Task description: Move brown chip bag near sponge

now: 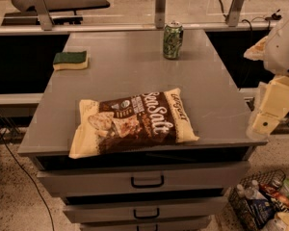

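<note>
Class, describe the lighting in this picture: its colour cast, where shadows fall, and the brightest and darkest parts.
Camera view: a dim, warm yellowish cast; the table has a soft sheen without hard glare; the brown chip bag shows a thin shadow under its near edge; the gripper, beside the table's right edge, looks brightly lit; the gap above the top drawer lies in shadow.
</note>
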Controlling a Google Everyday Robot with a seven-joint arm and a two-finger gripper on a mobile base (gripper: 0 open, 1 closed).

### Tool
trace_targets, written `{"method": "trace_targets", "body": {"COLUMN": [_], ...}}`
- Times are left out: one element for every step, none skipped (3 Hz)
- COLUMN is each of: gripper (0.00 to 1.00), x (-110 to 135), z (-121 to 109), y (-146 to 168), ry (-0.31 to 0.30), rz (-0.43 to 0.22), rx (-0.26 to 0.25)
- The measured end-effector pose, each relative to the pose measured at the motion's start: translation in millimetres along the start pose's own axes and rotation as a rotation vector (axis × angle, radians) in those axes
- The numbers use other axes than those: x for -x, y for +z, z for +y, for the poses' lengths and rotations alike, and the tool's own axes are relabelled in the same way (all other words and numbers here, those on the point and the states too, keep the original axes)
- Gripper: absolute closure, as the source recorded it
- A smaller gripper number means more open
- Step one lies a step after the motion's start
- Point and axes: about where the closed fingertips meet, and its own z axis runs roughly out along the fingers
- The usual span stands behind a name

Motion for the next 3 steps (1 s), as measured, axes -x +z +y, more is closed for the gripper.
{"method": "trace_targets", "body": {"gripper": [0.00, 0.00, 0.00], "x": [25.6, 62.1, 91.2], "z": [5.9, 13.5, 23.9], "y": [29.7, 61.9, 99.1], "ry": [0.007, 0.000, 0.016], "rz": [-0.078, -0.165, -0.245], "rx": [0.039, 0.084, 0.130]}}
